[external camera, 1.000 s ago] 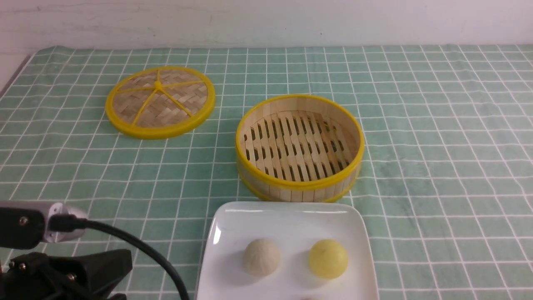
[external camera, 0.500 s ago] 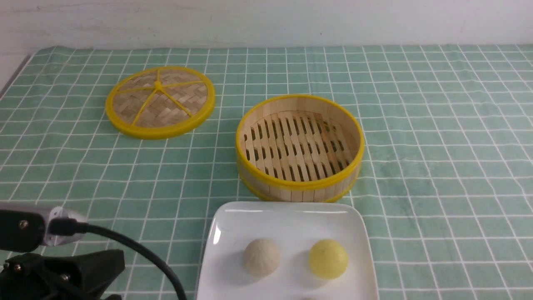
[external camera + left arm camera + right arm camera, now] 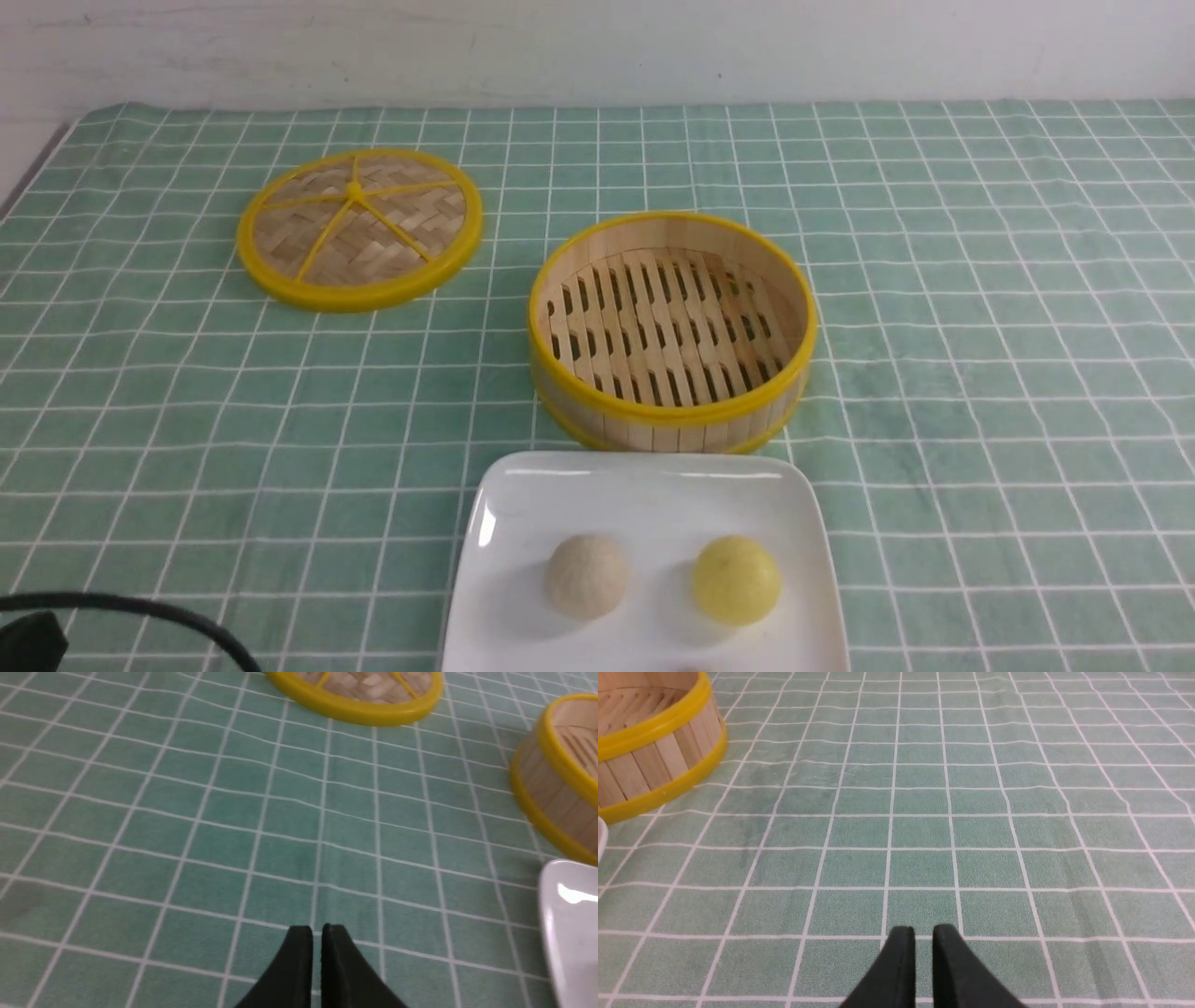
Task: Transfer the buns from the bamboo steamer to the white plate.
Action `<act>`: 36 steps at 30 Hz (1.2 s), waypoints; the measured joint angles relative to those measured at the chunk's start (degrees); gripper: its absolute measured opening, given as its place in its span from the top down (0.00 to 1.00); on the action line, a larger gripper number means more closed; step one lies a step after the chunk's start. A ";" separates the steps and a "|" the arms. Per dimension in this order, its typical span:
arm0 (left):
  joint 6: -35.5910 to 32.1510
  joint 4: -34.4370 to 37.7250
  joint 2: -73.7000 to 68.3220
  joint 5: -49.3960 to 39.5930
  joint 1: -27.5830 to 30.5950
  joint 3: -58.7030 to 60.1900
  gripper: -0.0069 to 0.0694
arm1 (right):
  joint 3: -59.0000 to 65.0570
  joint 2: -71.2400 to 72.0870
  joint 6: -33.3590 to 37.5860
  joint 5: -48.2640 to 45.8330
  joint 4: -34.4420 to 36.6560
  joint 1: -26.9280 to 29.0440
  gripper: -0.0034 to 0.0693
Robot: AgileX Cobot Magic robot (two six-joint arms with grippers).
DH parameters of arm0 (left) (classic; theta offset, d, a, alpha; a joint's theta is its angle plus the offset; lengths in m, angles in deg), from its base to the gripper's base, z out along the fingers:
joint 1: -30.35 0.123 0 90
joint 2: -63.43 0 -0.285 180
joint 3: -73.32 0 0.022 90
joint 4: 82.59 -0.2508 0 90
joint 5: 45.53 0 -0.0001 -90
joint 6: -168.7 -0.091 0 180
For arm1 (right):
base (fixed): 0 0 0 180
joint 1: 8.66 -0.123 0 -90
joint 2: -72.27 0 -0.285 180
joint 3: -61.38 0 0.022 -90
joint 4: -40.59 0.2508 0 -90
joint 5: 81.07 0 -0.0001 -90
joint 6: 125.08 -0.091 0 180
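The bamboo steamer (image 3: 653,434) stands mid-table with nothing on its slat floor. Just in front of it lies the white plate (image 3: 644,490), carrying one cream bun (image 3: 586,576) beside a brighter yellow ball (image 3: 736,580). A pale sliver (image 3: 691,668) shows at the frame's bottom edge. My left gripper (image 3: 317,929) hovers over bare cloth to the left of the plate (image 3: 570,914), jaws shut with only a thin slit and nothing between them. My right gripper (image 3: 923,929) is over bare cloth to the right of the steamer (image 3: 658,760), shut and empty too.
The woven lid (image 3: 359,229) with its yellow rim lies flat at the back left, also seen from the left wrist as lid (image 3: 355,711). A black cable (image 3: 168,621) curls in the near left corner. Green checked cloth covers the table up to the wall.
The left arm has dropped back out of the front view; only its cable and a black corner remain. Buns, plate and steamer have not moved.
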 joint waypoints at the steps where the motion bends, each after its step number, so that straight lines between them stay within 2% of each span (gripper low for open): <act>1: -1.60 0.92 1.74 0.07 1.79 1.17 0.83 | 0.00 0.00 0.00 0.00 0.00 0.00 0.84; 6: -9.35 5.49 8.55 1.15 11.07 6.27 0.83 | 0.00 0.00 0.00 0.00 0.00 0.00 0.83; 9: -11.00 6.44 8.94 1.57 12.81 7.16 0.83 | 0.00 0.00 0.00 0.00 -0.05 0.00 0.82; 16: -14.94 6.69 8.99 1.82 12.99 7.67 0.82 | 0.00 0.00 0.00 0.00 -0.05 0.00 0.81; 36: -15.36 7.21 8.99 3.95 7.46 8.46 0.79 | 0.00 0.00 0.00 0.00 -0.37 0.00 0.79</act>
